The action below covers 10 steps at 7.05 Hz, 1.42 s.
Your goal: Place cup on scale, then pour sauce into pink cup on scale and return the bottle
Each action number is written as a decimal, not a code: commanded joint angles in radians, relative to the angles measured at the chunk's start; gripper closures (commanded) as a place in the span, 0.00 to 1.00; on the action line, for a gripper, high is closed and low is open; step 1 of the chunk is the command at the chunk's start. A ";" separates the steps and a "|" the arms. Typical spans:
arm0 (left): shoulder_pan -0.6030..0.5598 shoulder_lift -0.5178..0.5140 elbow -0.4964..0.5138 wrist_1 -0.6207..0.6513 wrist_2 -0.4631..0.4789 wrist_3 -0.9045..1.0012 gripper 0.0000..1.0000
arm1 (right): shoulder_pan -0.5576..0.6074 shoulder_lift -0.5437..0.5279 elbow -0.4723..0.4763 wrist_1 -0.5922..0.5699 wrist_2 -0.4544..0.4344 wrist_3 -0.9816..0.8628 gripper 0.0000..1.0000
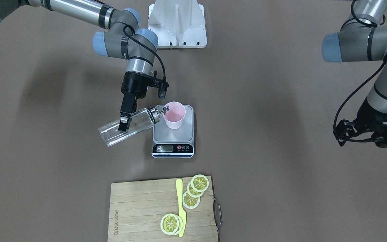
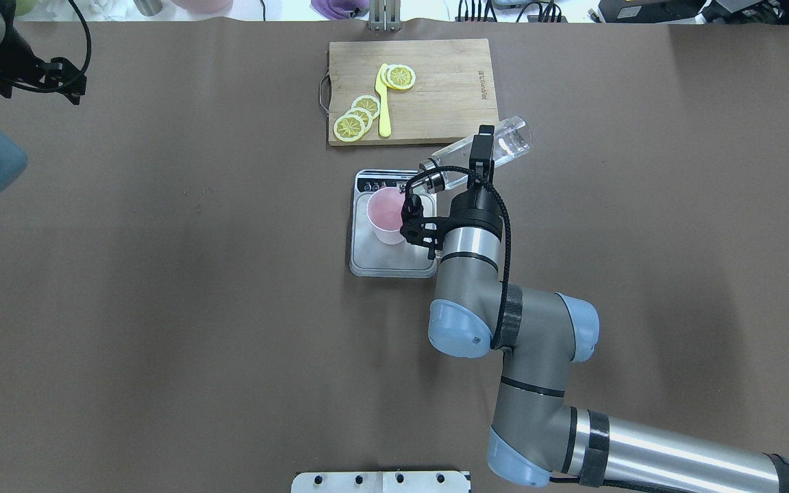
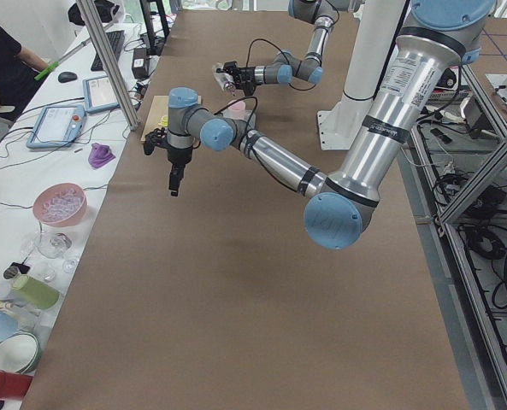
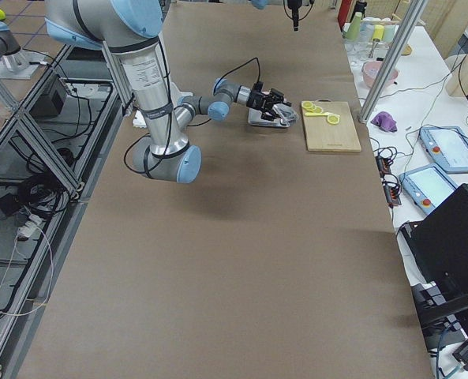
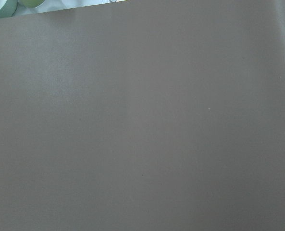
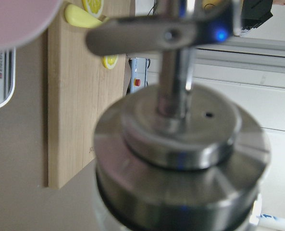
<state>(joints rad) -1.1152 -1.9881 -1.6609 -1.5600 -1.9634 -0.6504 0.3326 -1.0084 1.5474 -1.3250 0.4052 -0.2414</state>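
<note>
The pale pink cup (image 1: 174, 116) stands upright on the steel platform of the scale (image 1: 173, 135). My right gripper (image 1: 125, 125) is shut on the clear glass bottle (image 1: 140, 119) and holds it tilted almost flat. The bottle's metal pourer (image 1: 164, 109) reaches over the cup's rim. The overhead view shows the same: bottle (image 2: 507, 142), cup (image 2: 385, 212), scale (image 2: 394, 265). The right wrist view is filled by the pourer cap (image 6: 180, 144). I cannot make out the sauce or any stream. My left gripper (image 1: 368, 132) hangs far off to the side, empty, and I cannot tell whether it is open or shut.
A bamboo cutting board (image 1: 139, 208) with lemon slices (image 1: 200, 183) and a yellow knife (image 1: 181, 208) lies just beyond the scale. A white mount (image 1: 176, 23) sits at the robot's edge. Bowls and cups (image 3: 61, 205) crowd a side bench, where a person (image 3: 1, 60) sits.
</note>
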 commanded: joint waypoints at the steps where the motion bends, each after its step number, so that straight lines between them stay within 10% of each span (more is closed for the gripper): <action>1: 0.000 0.000 0.007 0.000 -0.002 0.000 0.01 | -0.003 0.002 -0.007 -0.002 -0.028 -0.041 1.00; 10: -0.002 -0.002 0.009 -0.012 0.001 -0.003 0.01 | -0.012 -0.004 -0.024 0.056 -0.020 0.155 1.00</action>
<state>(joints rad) -1.1160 -1.9889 -1.6514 -1.5725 -1.9620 -0.6529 0.3212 -1.0121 1.5285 -1.2748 0.3686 -0.1635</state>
